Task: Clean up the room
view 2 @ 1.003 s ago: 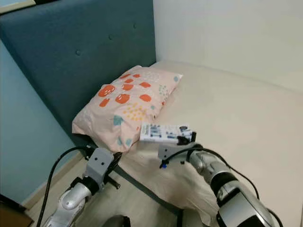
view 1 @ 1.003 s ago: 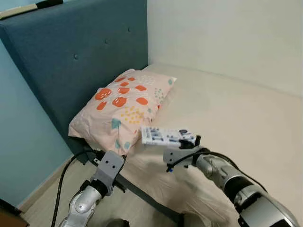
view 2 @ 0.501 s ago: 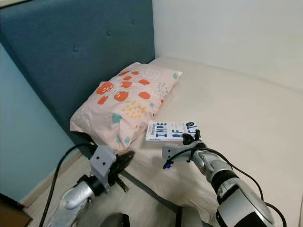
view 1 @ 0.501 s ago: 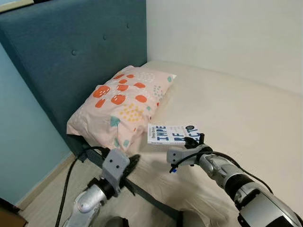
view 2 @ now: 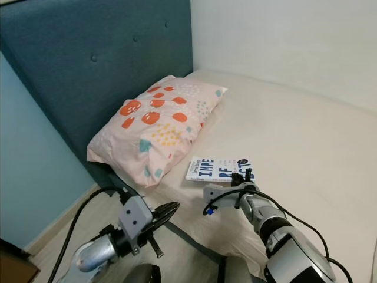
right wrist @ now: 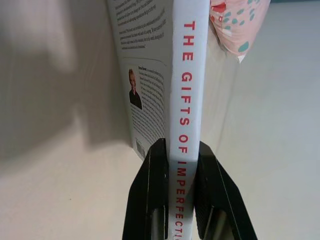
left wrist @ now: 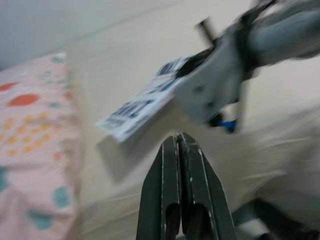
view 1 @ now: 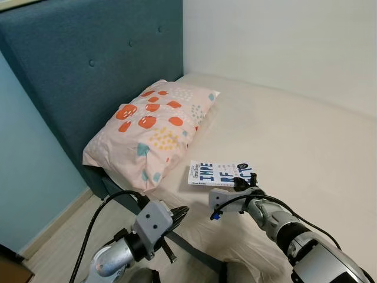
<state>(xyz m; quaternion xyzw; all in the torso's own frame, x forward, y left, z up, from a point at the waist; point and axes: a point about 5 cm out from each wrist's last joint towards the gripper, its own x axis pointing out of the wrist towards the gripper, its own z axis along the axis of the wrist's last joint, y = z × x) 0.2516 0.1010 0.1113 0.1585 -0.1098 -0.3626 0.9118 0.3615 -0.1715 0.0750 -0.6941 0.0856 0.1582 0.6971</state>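
The right arm reaches forward and toward the middle, its silver forearm rising from the near right corner, cable looped along the wrist. The right gripper (right wrist: 182,165) has its two black fingers (right wrist: 150,200) pressed flat against either side of a book (view 1: 215,174), holding it by the spine. The left arm sits low at the near left, its left gripper (left wrist: 180,150) pointing forward, fingers pressed together with nothing between them.
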